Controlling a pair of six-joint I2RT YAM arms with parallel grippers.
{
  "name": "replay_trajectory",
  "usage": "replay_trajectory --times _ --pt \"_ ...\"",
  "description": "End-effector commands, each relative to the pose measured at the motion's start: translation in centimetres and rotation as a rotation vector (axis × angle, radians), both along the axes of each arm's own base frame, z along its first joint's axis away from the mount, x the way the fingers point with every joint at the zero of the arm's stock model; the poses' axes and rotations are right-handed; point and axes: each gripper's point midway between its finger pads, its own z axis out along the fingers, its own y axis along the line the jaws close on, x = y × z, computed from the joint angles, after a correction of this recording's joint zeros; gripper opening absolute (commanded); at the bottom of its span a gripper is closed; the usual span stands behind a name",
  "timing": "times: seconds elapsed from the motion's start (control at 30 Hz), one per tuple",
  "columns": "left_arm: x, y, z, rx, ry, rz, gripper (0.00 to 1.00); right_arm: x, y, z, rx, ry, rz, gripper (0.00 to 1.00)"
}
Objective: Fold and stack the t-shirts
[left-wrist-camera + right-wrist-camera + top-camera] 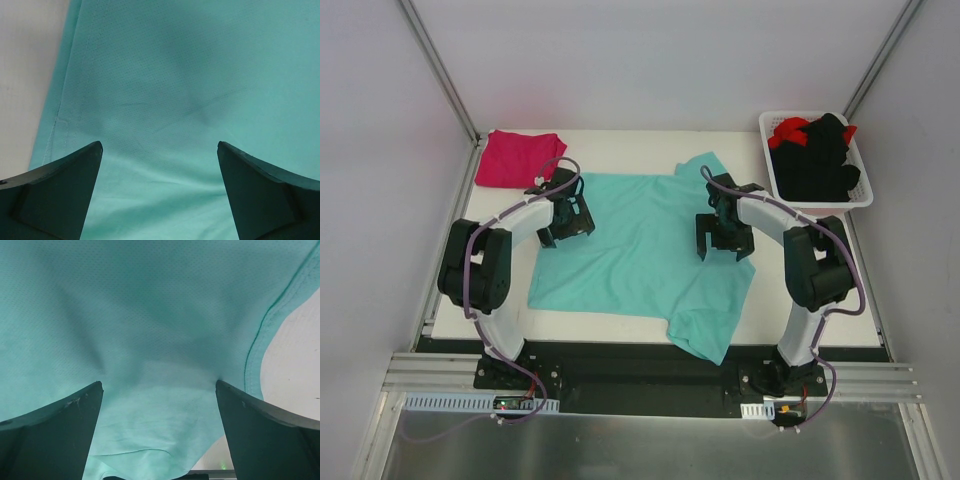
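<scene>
Teal short-sleeved cloth t-shirt (pixel 640 240): spread flat and unfolded across the middle of the white table (pixel 620 145), lying sideways, with its straight hem toward the left arm and its two sleeves toward the right arm. One sleeve points to the far side of the table; the other reaches the near edge, between the two arm bases. Shallow wrinkles cross the fabric.

Left gripper (pixel 565 222): poised over the shirt near its far-left corner. In the left wrist view its two dark fingers stand wide apart, with only smooth teal cloth between them and nothing pinched. The hem seam and a strip of bare table show at the left of that view.

Right gripper (pixel 723 240): poised over the shirt's right part, between the two sleeves. In the right wrist view its fingers are likewise spread, and the cloth between them is slightly gathered but not clamped. A stitched edge and bare table show at the right of that view.

Magenta-pink cloth t-shirt (pixel 520 158): folded at the table's far-left corner, just beside the teal shirt, with the left arm's cable passing over its near edge.

White slatted plastic basket (pixel 766 150): at the far-right corner, apart from the teal shirt, holding crumpled black garments (pixel 820 165) with a red garment (pixel 790 130) showing among them.
</scene>
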Motion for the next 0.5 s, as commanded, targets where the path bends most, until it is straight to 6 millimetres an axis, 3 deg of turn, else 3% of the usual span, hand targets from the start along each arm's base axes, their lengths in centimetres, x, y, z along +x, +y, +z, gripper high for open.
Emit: replay_trajectory --times 0.0,0.47 --pt "-0.4 -0.3 -1.1 -0.007 0.027 0.004 0.99 0.9 0.6 0.7 0.040 -0.017 -0.007 1.00" --pt "2.3 -0.5 -2.0 0.005 0.026 0.013 0.99 3.9 -0.8 1.2 0.057 -0.026 -0.018 1.00"
